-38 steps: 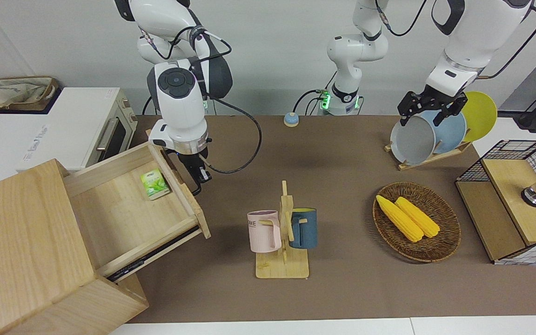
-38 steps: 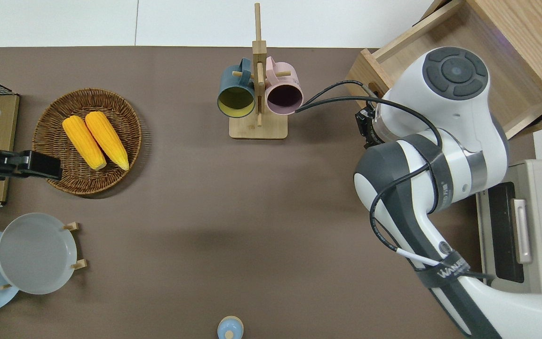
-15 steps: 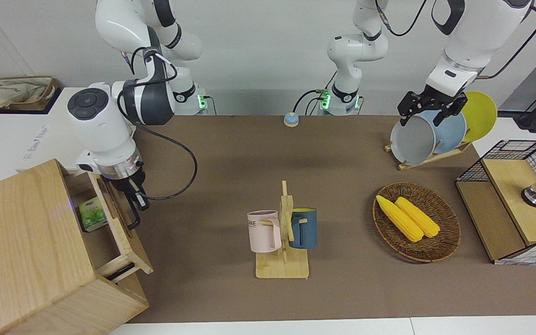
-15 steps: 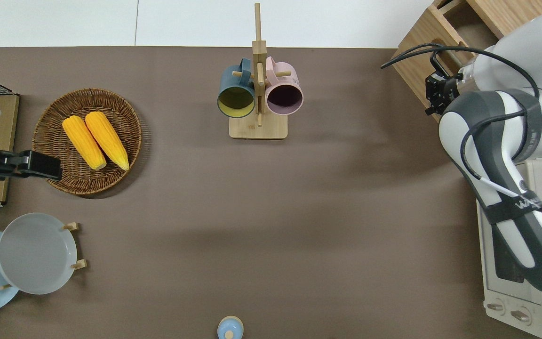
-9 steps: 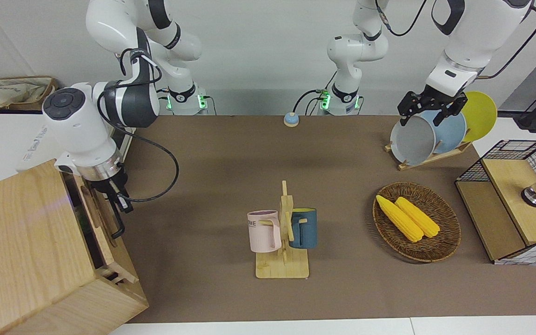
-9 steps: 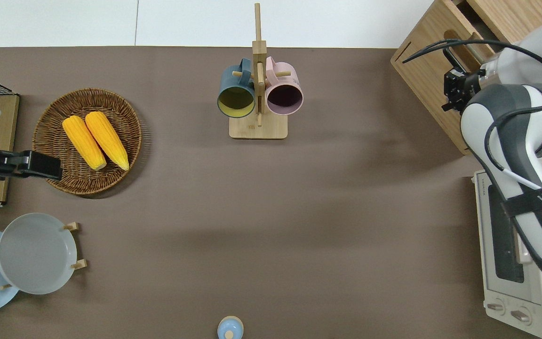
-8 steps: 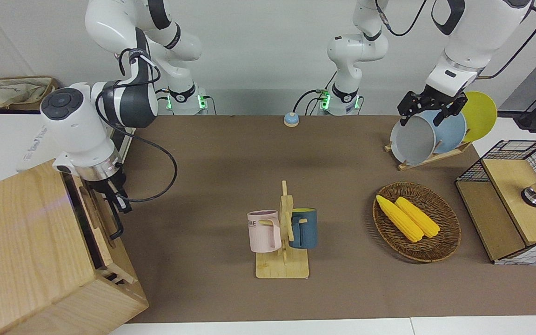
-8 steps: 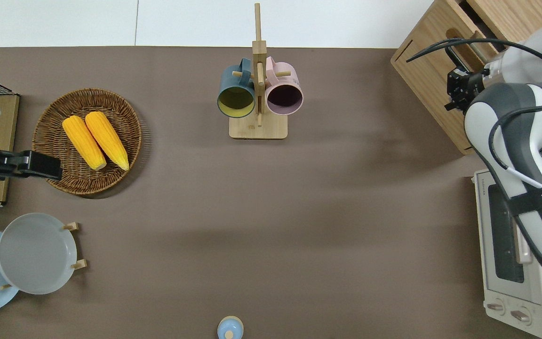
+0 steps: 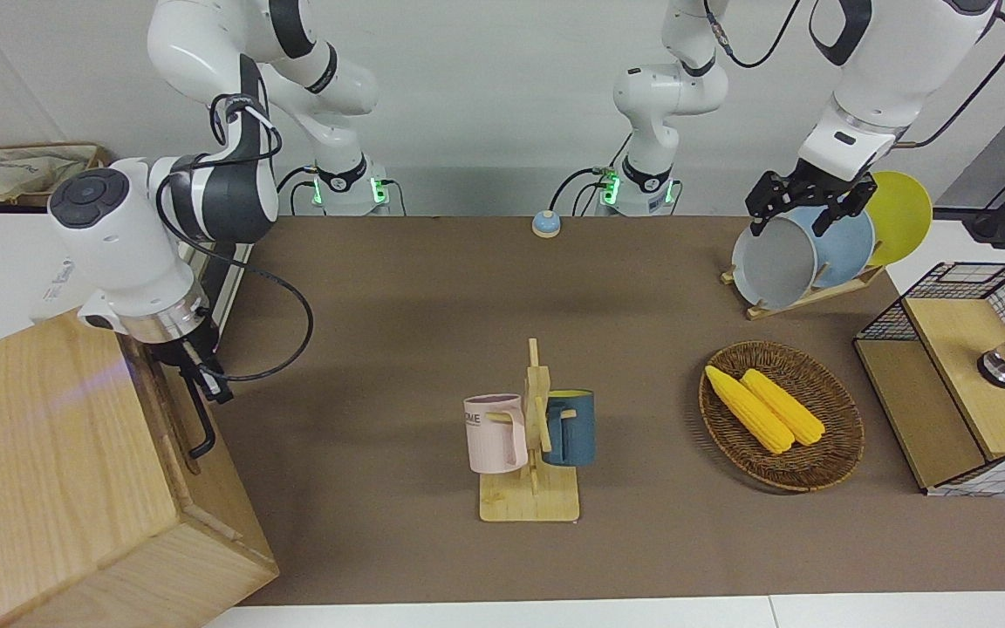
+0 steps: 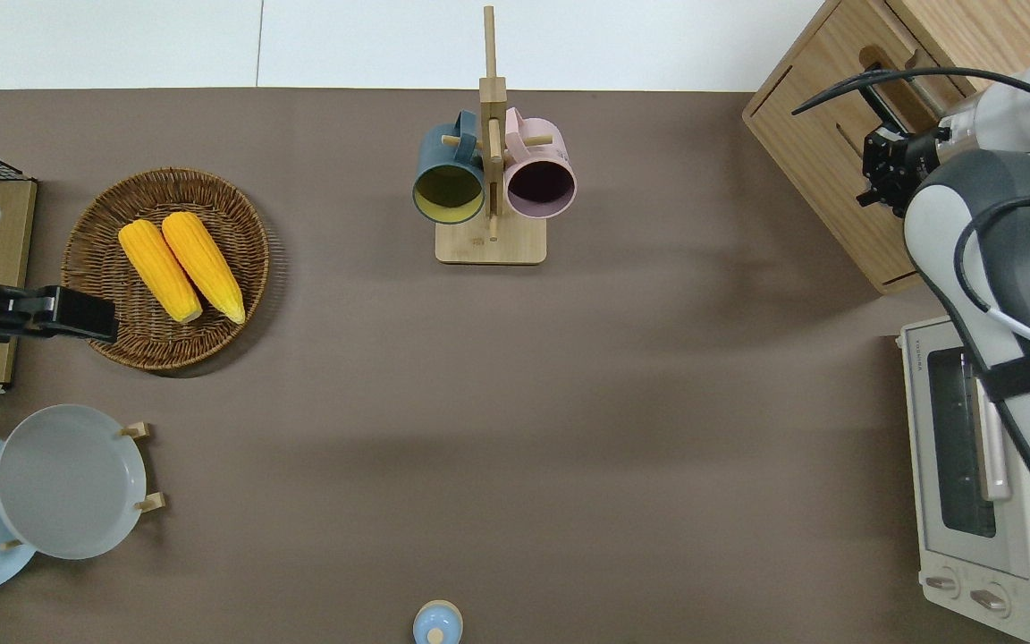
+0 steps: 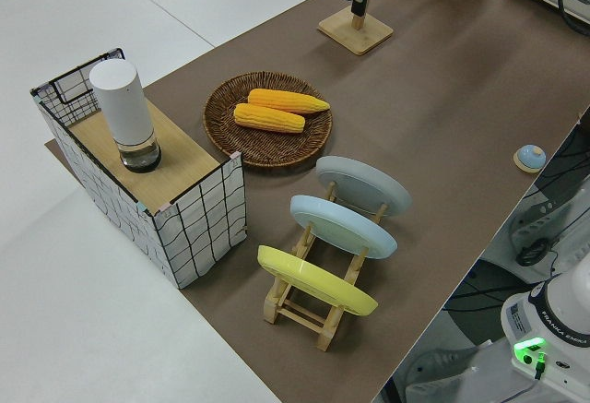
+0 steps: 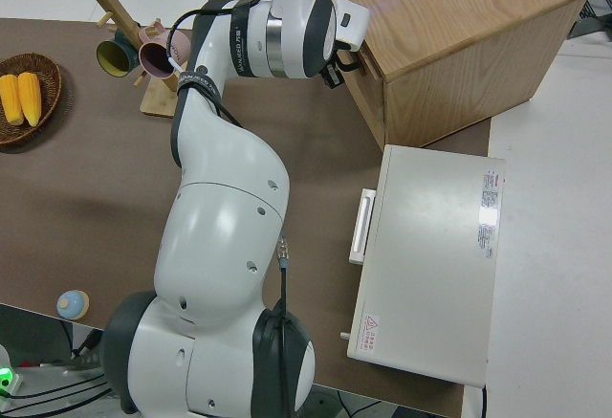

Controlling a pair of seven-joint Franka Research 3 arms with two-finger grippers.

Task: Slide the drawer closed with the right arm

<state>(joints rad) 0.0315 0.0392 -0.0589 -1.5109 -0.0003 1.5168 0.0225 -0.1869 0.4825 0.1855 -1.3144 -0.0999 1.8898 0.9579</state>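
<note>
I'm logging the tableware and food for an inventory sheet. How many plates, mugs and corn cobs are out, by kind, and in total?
Plates in the wooden rack: 3 — grey, light blue, yellow
Mugs on the wooden mug tree: 2 — pink, dark blue
Yellow corn cobs in the woven basket: 2
Total: 7

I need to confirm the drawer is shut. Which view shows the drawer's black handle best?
The front view: the handle's lower part shows clearly on the flush drawer front. Overhead shows part of it under cable. Right side hides it; left side misses it.
</note>
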